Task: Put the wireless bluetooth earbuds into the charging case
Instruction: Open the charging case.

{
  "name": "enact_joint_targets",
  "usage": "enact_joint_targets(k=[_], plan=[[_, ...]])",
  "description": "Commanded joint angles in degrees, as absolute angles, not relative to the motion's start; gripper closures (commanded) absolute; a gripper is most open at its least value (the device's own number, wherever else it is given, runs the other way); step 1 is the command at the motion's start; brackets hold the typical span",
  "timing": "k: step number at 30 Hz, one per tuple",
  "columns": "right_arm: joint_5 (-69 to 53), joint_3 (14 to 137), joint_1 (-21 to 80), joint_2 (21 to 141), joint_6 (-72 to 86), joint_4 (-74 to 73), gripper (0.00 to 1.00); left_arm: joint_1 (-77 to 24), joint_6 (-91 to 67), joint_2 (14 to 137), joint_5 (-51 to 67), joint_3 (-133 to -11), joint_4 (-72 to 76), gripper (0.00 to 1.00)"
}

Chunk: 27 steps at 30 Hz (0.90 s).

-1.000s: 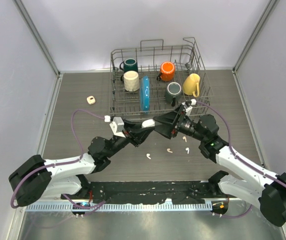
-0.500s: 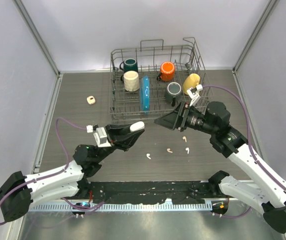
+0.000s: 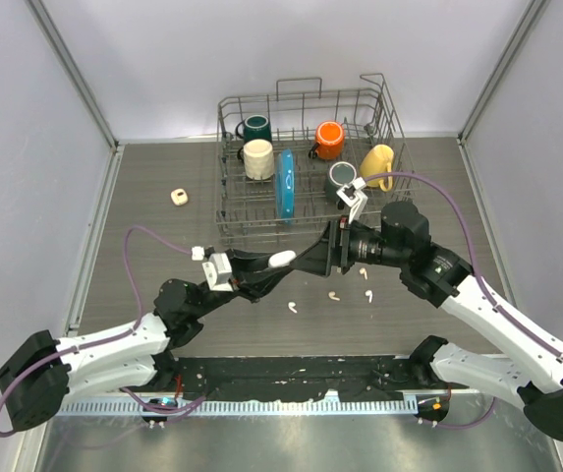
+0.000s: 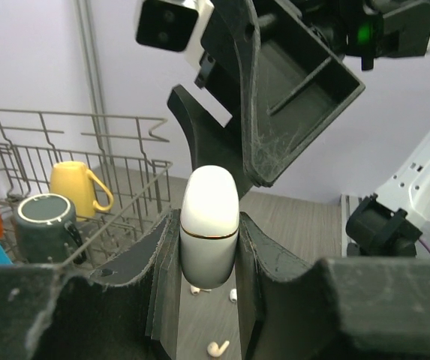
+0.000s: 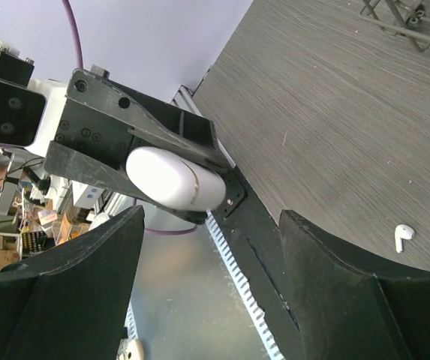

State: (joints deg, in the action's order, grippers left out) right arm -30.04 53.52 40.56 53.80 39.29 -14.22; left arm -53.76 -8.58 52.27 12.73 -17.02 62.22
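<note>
The white charging case [image 3: 282, 259] is lidded shut and held above the table by my left gripper [image 3: 272, 264], which is shut on its lower half. In the left wrist view the case [image 4: 209, 217] stands upright between the fingers [image 4: 168, 247]. My right gripper [image 3: 312, 260] is open and points left at the case from close by, not touching it. The right wrist view has the case [image 5: 173, 178] beyond the open right gripper [image 5: 211, 300]. Three earbuds [image 3: 292, 307] [image 3: 333, 295] [image 3: 368, 295] lie on the table under the grippers, and another earbud [image 3: 363, 272] lies close behind.
A wire dish rack [image 3: 224, 211] stands at the back with a teal mug [image 3: 255, 127], a cream mug [image 3: 258, 157], an orange mug [image 3: 329, 140], a yellow mug [image 3: 377, 165], a dark mug [image 3: 341, 177] and a blue plate [image 3: 285, 184]. A small cream object [image 3: 178, 197] lies left of the rack.
The two grippers had drawn apart half a second ago and have come back together over the earbuds. The case has stayed in the left gripper throughout.
</note>
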Motion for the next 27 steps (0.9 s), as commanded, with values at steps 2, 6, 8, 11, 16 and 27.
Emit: enact_joint_targets(k=[2,6,8,11,16,27], plan=[[-26.9,55.4,41.6,54.0,38.6,-12.2,0.23,-53.6,-8.9,55.1,16.0,-19.3,66.6,1.00],[-25.1,55.0,41.6,54.1,38.7,-13.0,0.23,-53.7,-9.5,56.2,16.5,-20.0,67.8,1.00],[-26.1,54.8,41.6,54.2,38.4,-13.0,0.24,-53.6,-9.8,56.7,16.4,-20.2,68.2,1.00],[-27.6,54.8,41.6,54.1,37.9,-13.0,0.24,-53.6,-9.8,57.0,15.5,-20.0,69.2,1.00],[-28.9,54.5,41.6,53.4,36.8,-13.7,0.24,-53.6,-9.9,57.3,14.5,-20.0,70.0,1.00],[-25.9,54.5,41.6,53.9,36.5,-14.8,0.27,-53.6,-13.0,60.2,15.3,-20.9,74.0,1.00]])
